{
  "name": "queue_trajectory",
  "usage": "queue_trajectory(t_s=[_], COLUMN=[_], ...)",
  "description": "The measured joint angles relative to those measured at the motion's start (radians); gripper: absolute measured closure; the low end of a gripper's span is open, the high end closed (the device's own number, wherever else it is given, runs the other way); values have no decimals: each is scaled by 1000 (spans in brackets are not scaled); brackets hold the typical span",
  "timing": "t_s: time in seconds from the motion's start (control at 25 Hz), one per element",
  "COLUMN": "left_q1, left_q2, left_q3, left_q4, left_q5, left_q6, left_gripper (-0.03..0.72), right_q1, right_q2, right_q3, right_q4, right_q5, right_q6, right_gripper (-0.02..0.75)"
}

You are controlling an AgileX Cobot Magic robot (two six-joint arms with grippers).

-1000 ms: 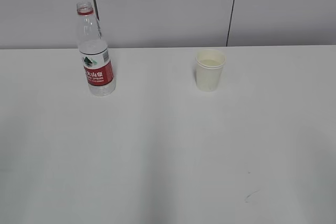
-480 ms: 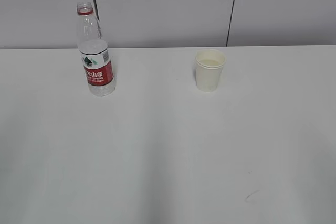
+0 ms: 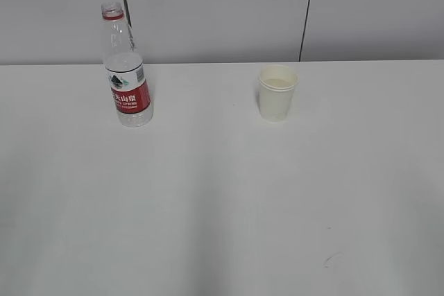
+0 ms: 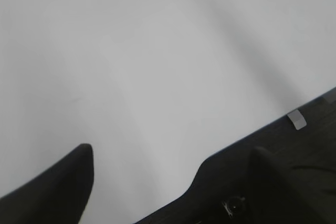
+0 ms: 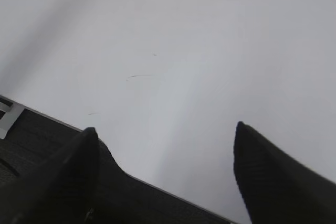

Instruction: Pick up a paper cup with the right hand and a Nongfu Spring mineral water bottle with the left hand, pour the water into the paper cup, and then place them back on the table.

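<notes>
Nothing has shifted since a second ago: the Nongfu Spring mineral water bottle [image 3: 126,67] stands upright and uncapped at the back left of the white bench [image 3: 222,199], and the paper cup [image 3: 277,92] stands well apart to its right, pale liquid inside. Between them lies bare surface. A small dark scratch [image 3: 333,259] marks the front right. Grey wall panels [image 3: 215,12] rise behind. The left gripper [image 4: 170,158] and right gripper [image 5: 165,140] hang spread wide, holding nothing, over the near edge.
</notes>
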Motion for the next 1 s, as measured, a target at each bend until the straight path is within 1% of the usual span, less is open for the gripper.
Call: queue_trajectory(t_s=[0.24,0.32,0.36,0.44,0.56,0.6,0.68,0.76,0.84,1.0], left_q1=[72,107,135,206,343,380,453,503,537,564], left_q2=[-1,-9,-18,-47,-108,-131,-169,-206,-237,-269], left_q3=[0,0,0,0,0,0,0,0,0,0], left_q4=[0,0,-1,-1,0,0,0,0,0,-1], left_q5=[-1,-1,-1,-1,0,0,0,0,1,4], left_q6=[0,0,0,0,0,0,0,0,0,0], left_gripper=[168,169,169,169,169,169,169,174,177,179], right_q1=[-3,-35,-58,-129,-244,-277,-318,-338,-342,-344], right_q2=[0,-2,-5,-18,-62,-79,-120,-132,-134,-134], right_q3=[0,0,0,0,0,0,0,0,0,0], right_q4=[0,0,0,0,0,0,0,0,0,0], right_q5=[-2,-2,-2,-2,-2,-2,-2,-2,-2,-2], right_q6=[0,0,0,0,0,0,0,2,2,2], right_gripper=[152,152,153,153,153,153,153,153,153,153])
